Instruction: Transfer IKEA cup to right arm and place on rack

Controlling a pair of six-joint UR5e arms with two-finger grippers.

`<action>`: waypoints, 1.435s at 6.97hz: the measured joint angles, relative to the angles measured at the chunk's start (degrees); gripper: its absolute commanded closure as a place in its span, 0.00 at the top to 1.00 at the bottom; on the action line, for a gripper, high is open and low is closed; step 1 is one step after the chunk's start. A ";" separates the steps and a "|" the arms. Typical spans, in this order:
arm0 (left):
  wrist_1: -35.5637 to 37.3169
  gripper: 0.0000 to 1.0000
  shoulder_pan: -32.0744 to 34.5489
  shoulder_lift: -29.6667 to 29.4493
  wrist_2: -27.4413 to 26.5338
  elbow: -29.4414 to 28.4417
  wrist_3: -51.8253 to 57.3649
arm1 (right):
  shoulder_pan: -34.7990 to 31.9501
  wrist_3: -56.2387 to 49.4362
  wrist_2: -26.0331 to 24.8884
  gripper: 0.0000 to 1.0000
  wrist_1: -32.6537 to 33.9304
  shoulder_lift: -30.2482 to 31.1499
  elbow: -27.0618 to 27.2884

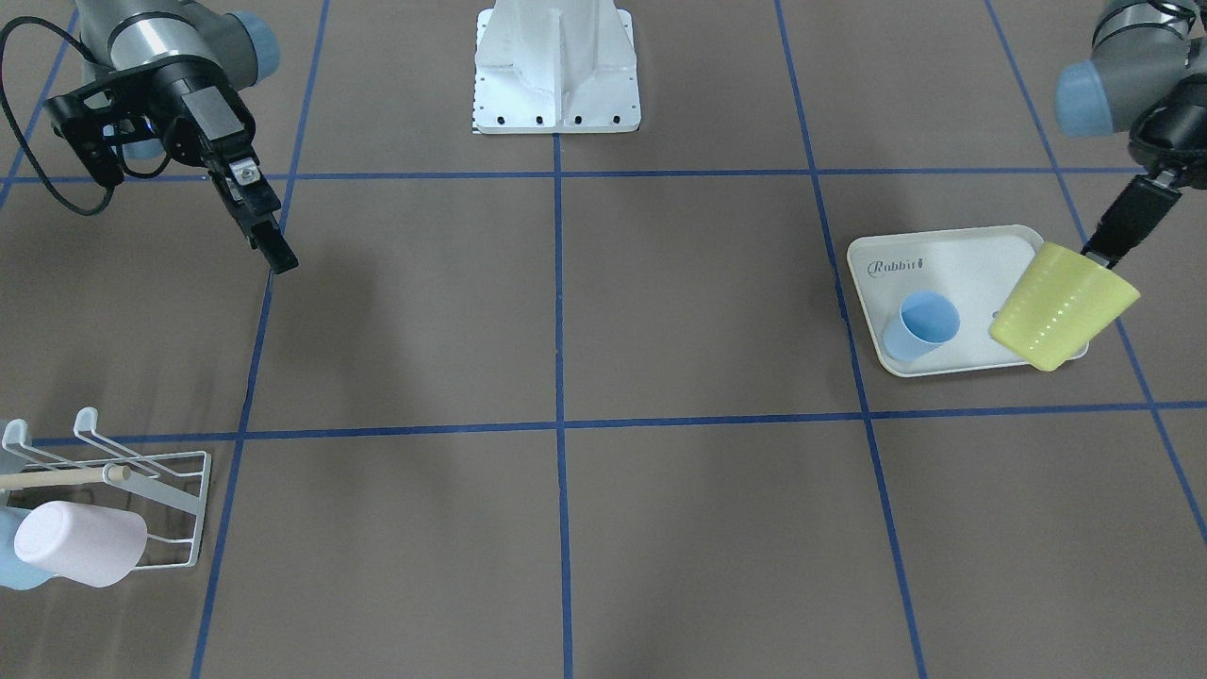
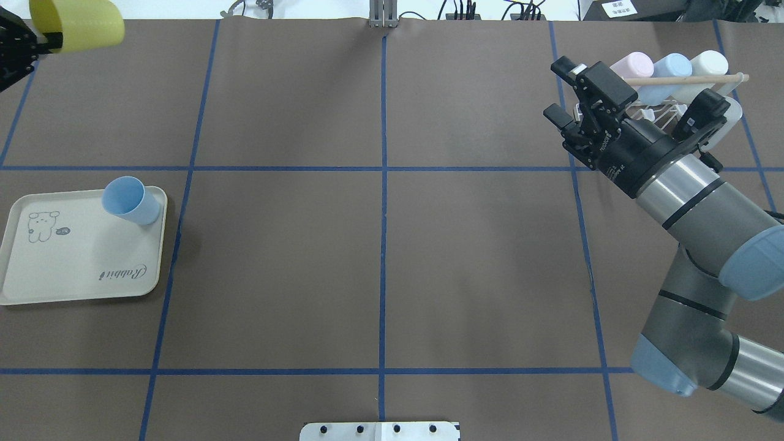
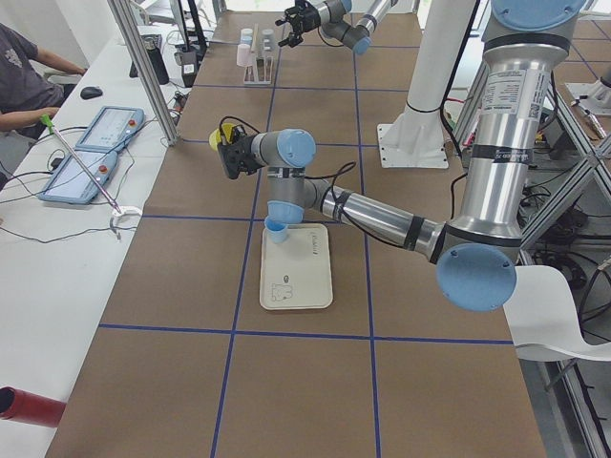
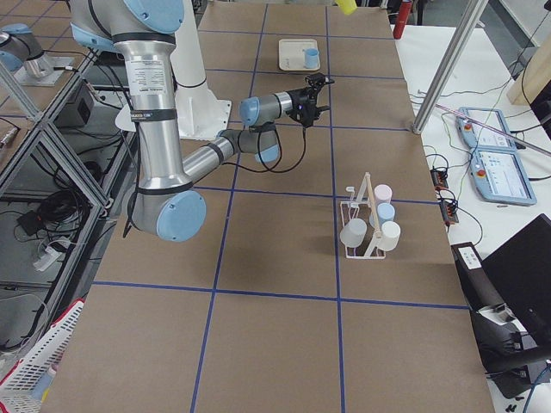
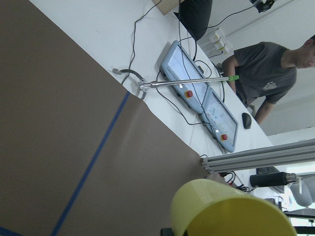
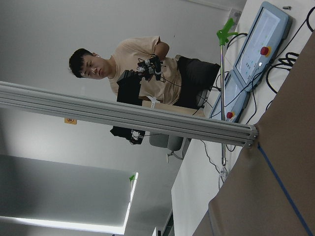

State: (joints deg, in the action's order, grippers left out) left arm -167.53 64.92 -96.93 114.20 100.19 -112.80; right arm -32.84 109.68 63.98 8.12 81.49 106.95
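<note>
The IKEA cup (image 1: 1066, 306) is yellow-green and hangs tilted in the air over the cream tray's (image 1: 981, 255) edge. My left gripper (image 1: 1096, 255) is shut on its rim. From overhead, the IKEA cup (image 2: 76, 23) is at the far left corner. It also fills the bottom of the left wrist view, where the IKEA cup (image 5: 226, 211) shows its outer wall. My right gripper (image 2: 565, 92) is open and holds nothing, raised just left of the white wire rack (image 2: 674, 107). From the front, the right gripper (image 1: 273, 247) points nearly level, well behind the rack (image 1: 179, 490).
A light-blue cup (image 2: 130, 200) stands on the rabbit-print tray (image 2: 73, 263). Pink (image 2: 634, 64), blue (image 2: 667, 68) and white (image 2: 707, 64) cups hang on the rack under its wooden dowel (image 2: 680, 79). A white arm base (image 1: 556, 71) sits at the robot's side. A person (image 5: 268, 73) sits behind the table.
</note>
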 measured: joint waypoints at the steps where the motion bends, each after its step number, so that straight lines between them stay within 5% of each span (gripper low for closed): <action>1: -5.37 0.00 -3.95 -0.73 -4.12 -0.09 -4.06 | 0.72 0.00 0.00 0.99 0.03 -0.74 0.04; 6: -14.67 0.00 -19.99 -12.05 -7.14 -2.28 -5.69 | 6.02 -0.08 0.01 0.99 0.44 -6.79 -0.25; 10: -19.38 0.00 -22.40 -15.57 -9.50 -7.93 -5.31 | 10.08 -0.01 0.01 0.99 0.93 -15.86 -5.54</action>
State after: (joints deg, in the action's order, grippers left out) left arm -186.91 42.51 -112.50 104.70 92.27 -118.11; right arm -22.76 109.68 63.98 9.05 65.63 101.41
